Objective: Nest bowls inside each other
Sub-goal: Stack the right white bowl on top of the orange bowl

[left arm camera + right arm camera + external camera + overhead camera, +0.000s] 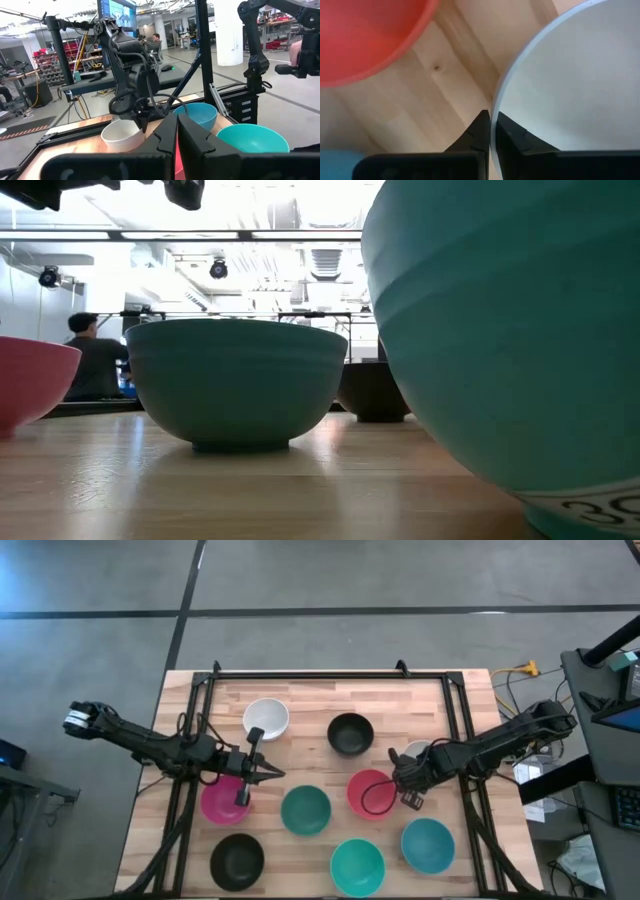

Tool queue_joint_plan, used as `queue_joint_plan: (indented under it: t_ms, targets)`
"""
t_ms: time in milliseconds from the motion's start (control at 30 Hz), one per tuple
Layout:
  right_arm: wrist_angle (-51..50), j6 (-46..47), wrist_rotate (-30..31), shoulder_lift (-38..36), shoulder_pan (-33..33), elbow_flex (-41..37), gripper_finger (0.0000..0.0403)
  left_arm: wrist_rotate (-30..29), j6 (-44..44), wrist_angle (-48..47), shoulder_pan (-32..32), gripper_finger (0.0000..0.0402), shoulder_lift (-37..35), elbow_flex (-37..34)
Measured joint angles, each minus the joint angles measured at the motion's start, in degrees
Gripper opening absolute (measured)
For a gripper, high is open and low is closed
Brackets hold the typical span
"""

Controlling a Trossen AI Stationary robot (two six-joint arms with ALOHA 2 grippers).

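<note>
1. Your right gripper is clamped on the rim of a white bowl. One finger sits inside the rim and the other outside, with the thin white wall pinched between them.
2. The red-pink bowl lies just ahead of those jaws on the outer-finger side. It stands apart from the white bowl, with bare wooden table between them.
3. From above, the right gripper covers most of the white bowl. The red-pink bowl is just beside the jaws, and the blue bowl is near them.
4. Your left gripper has its jaws close together, with only a thin slit between them. A strip of pink shows through the slit; you cannot tell which bowl it belongs to.
5. From above, the left gripper points toward the right arm. The magenta bowl lies directly under and behind its jaws.
6. The dark teal bowl sits just ahead of the left jaws and to one side. The second white bowl is near them on the other side.
7. One black bowl stands between the two grippers, touching neither.
8. The other black bowl and the turquoise bowl sit well apart from both sets of jaws, at the table edge.
</note>
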Motion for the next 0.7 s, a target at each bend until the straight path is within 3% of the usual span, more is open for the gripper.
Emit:
queue_joint_plan:
  t_ms: [267, 700]
  targets:
    - [-10.7, -1.9, 0.2, 0.0, -0.3, 11.4, 0.0013, 0.0, 0.0, 0.2, -0.3, 0.0000, 0.0, 0.1]
    - [-28.7, -0.5, 8.8, 4.2, -0.2, 38.4, 0.0013, -0.2, -3.1, 0.4, -2.1, 0.0000, 0.0, 0.1]
